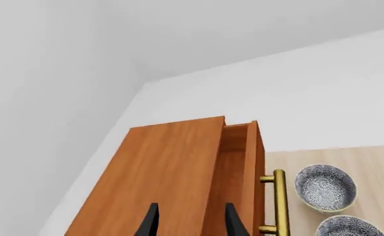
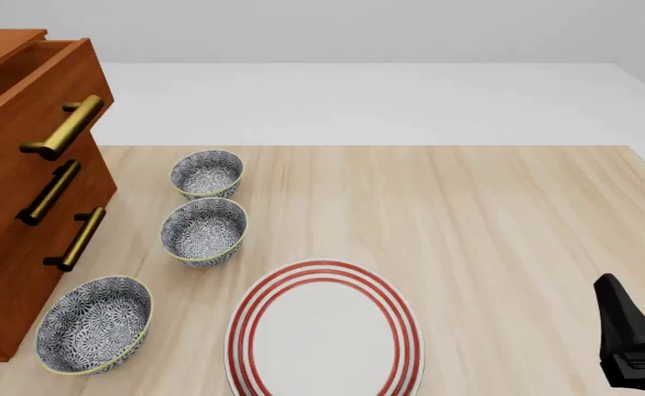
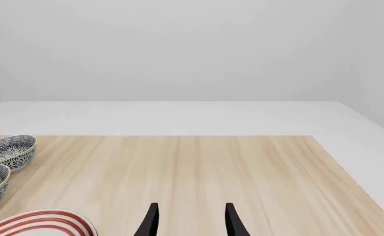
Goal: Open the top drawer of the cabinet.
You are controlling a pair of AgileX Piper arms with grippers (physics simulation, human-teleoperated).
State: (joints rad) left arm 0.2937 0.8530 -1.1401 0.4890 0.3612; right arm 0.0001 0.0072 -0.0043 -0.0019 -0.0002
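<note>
The cabinet (image 2: 15, 247) stands at the table's left edge. Its top drawer (image 2: 36, 91) is slid out past the two lower drawers, with its brass bar handle (image 2: 64, 128) on the front. In the left wrist view the top drawer (image 1: 239, 162) shows a gap behind its front board, next to the cabinet's top (image 1: 166, 177). My left gripper (image 1: 190, 222) is open and empty above the cabinet top, apart from the handle (image 1: 280, 201). It is out of the front view. My right gripper (image 3: 190, 221) is open and empty, low at the table's near right (image 2: 628, 330).
Three patterned bowls (image 2: 206, 173) (image 2: 204, 230) (image 2: 94, 326) sit in a row in front of the cabinet. A white plate with red rings (image 2: 322, 334) lies at the near middle. The two lower drawer handles (image 2: 48, 191) (image 2: 75, 239) sit below the top one.
</note>
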